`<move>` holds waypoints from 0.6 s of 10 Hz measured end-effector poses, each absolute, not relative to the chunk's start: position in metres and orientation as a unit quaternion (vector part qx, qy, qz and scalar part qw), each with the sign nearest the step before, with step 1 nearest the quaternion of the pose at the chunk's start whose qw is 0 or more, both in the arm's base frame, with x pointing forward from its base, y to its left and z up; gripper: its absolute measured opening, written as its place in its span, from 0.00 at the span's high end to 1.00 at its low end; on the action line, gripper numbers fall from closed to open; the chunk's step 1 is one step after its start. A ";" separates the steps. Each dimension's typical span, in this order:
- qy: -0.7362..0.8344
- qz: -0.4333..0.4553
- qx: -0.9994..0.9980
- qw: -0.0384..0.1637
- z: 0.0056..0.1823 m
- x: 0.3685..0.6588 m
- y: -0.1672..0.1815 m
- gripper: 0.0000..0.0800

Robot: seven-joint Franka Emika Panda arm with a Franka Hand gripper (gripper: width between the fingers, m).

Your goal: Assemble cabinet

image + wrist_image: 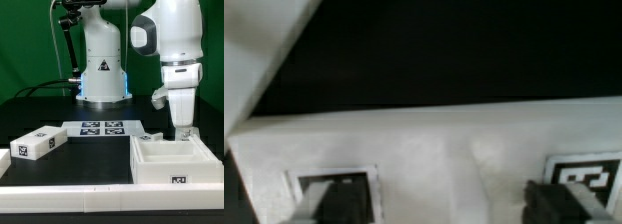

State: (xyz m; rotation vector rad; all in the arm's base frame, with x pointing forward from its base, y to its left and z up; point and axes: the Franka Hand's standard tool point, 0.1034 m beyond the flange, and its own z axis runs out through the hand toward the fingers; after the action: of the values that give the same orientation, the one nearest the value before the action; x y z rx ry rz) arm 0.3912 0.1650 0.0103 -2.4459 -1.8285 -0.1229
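The bench (100,160) is dark, and nearly all of it lies off to the exterior view's left of the end effector (183,128). The arm (175,40) comes down from above and ends in that end effector.

The cabinet (172,172) sits in front of the end effector. So far it is a low white tray-like shell, open on top, with a tag on its near wall. The end effector stands behind the shell's far wall, outside the rim. I cannot tell whether it is touching.

The marker board (100,127) lies flat, well apart from the end effector toward the exterior view's left. A loose white block (35,144) with tags on its faces rests on the bench farther out the same way. It is the thing farthest from the end effector, save for a partly seen white piece at the view's left edge.

A small white piece (151,133) lies near the end effector, just beside the shell's far corner. It is too small to identify.

The wrist view is blurred. It shows the end effector (441,205) with its dark fingers (335,200) spread wide and nothing pinched between them. A white tagged panel (438,140) lies close below.

I judge the task to be at an early stage. The shell looks placed, but it has no top and no four-compartment front, and the block is not joined to it. Most of the fitting is left to do.
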 end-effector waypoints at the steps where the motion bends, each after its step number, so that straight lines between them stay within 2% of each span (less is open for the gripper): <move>1: -0.598 -0.040 -0.800 0.043 0.010 0.391 0.165 0.50; 2: -0.598 -0.040 -0.800 0.043 0.010 0.391 0.165 0.75; 3: -0.598 -0.040 -0.800 0.043 0.010 0.391 0.165 0.91; 6: -0.600 -0.039 -0.798 0.042 0.011 0.392 0.164 0.91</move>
State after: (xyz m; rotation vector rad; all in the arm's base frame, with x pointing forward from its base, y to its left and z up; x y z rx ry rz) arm 0.3919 0.1643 0.0114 -2.4425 -1.8357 -0.1198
